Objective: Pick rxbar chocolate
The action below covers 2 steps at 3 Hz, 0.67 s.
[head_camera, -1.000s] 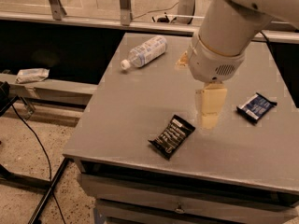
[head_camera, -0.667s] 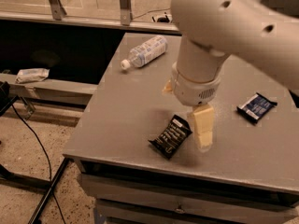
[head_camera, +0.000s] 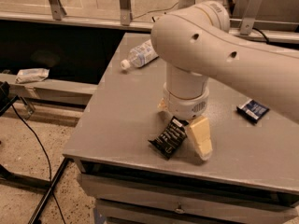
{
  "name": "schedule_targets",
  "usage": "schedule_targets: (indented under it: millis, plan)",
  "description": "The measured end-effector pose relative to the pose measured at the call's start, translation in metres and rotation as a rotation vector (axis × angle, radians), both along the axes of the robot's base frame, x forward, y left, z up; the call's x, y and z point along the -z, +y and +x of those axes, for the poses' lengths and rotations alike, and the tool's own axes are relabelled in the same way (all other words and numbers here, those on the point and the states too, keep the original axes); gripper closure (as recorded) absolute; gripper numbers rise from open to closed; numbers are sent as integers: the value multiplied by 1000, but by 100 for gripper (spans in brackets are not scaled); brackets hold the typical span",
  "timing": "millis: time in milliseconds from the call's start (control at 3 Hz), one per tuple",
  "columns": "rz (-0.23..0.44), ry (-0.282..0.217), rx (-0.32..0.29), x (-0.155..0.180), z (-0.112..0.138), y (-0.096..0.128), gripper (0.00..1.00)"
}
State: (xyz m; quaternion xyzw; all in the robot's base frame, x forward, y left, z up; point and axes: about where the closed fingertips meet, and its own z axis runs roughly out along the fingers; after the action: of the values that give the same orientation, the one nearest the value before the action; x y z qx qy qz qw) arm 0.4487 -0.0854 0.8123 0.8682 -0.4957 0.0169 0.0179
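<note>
The rxbar chocolate [head_camera: 168,137], a flat black wrapper with white text, lies near the front edge of the grey table [head_camera: 117,120]. My gripper [head_camera: 184,130] hangs from the big white arm and has come down right over the bar's far end. One cream finger [head_camera: 200,138] stands just right of the bar. A bit of the other finger [head_camera: 162,106] shows on the left behind the wrist. The jaws are apart and hold nothing. The wrist hides the bar's upper end.
A smaller dark-blue wrapper with a white label [head_camera: 252,110] lies at the table's right. A clear plastic bottle [head_camera: 139,56] lies on its side at the back left. A crumpled wrapper [head_camera: 32,73] sits on a low ledge left of the table. Cables run on the floor.
The arm has swung left and down towards the bar. The gripper has gone from beside the bar's right end to directly over it. The bar has not moved.
</note>
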Motion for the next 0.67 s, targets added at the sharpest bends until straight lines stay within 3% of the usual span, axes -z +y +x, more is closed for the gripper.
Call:
schedule_targets:
  millis: [333, 667]
  plan:
    - [1, -4, 1, 0, 0, 0, 13]
    - [2, -8, 1, 0, 0, 0, 37]
